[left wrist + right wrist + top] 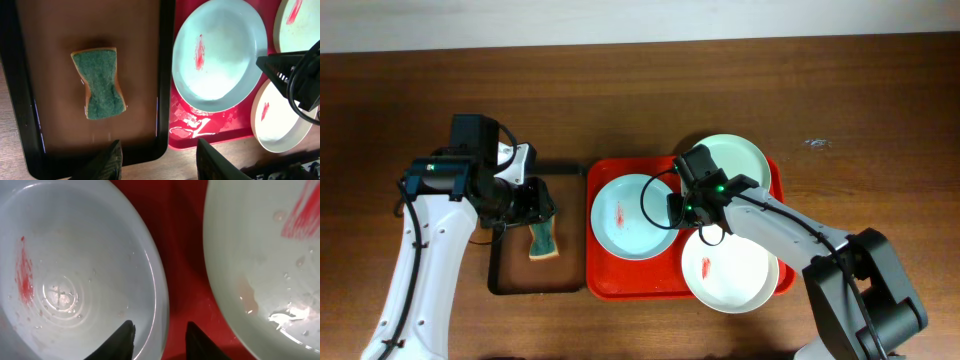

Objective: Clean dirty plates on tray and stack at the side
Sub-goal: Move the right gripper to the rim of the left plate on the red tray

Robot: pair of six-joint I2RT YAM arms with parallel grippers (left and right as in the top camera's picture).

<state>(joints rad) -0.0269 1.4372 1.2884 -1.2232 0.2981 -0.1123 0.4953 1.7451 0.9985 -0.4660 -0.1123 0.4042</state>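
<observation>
The red tray (pixel 630 282) holds three pale plates. The left plate (pixel 620 218) has a red smear. The far right plate (pixel 740 158) lies behind it. The near right plate (pixel 730 272) has a smear and overhangs the tray's front edge. My right gripper (pixel 682 210) is open, its fingers (pixel 160 342) straddling the left plate's (pixel 65 280) right rim. Another smeared plate (pixel 265 265) lies to the right, with bare red tray (pixel 182 255) between. My left gripper (pixel 532 200) is open and empty (pixel 160 165). The left wrist view shows all three plates smeared, the left one (pixel 220 52) largest.
A black-rimmed brown tray (pixel 535 290) lies left of the red tray and holds a green sponge (pixel 543 240), also in the left wrist view (pixel 102 82). Brown wooden table (pixel 880 120) surrounds both trays. My right arm (pixel 295 75) crosses between the two right plates.
</observation>
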